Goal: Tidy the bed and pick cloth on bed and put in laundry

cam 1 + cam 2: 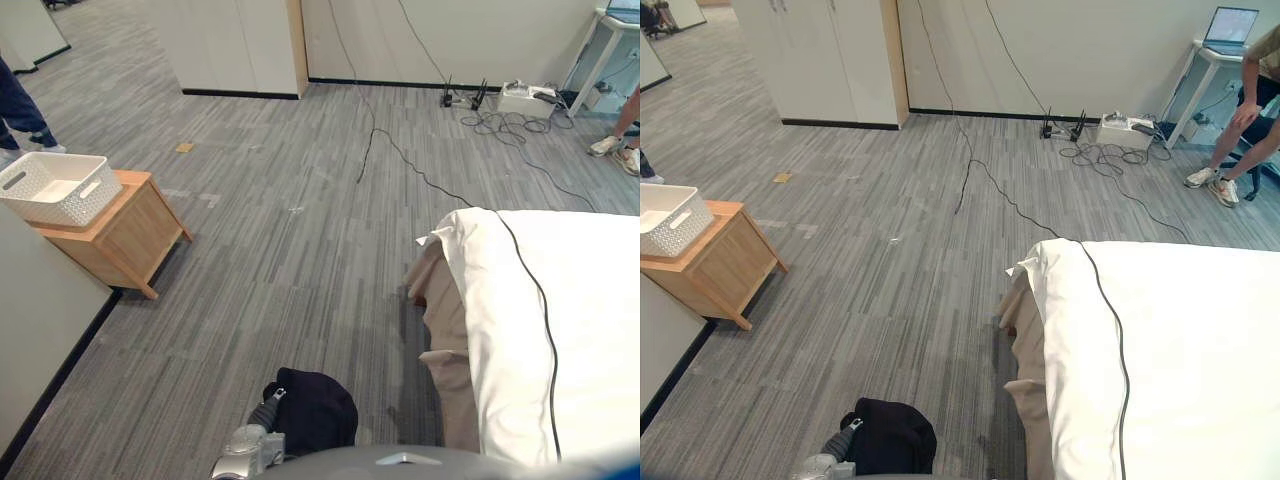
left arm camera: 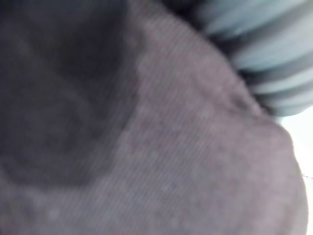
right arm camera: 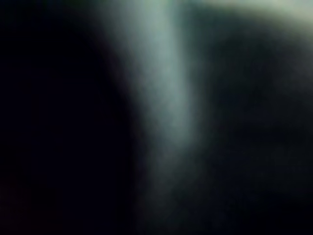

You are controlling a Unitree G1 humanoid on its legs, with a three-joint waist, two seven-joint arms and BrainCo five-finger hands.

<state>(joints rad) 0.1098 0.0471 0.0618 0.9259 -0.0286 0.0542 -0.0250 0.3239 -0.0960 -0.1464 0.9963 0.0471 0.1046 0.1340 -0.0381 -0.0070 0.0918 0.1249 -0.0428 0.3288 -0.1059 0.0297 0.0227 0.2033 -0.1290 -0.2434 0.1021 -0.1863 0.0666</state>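
The robot's left arm [image 1: 241, 457] is silver-grey metal with rounded, glossy housings. At its end the left robot hand [image 1: 267, 409] wears a dark ribbed cover [image 2: 266, 56] whose parallel ridges look pale blue-grey up close. A smooth grey curved body shell [image 1: 440, 466] bears a small pale triangular mark.

One bed [image 1: 590, 330], one dark cloth [image 1: 318, 408], one white basket [image 1: 50, 205], one wooden table [image 1: 120, 245], one laptop [image 1: 1230, 24], two people [image 1: 18, 105] [image 1: 625, 125]
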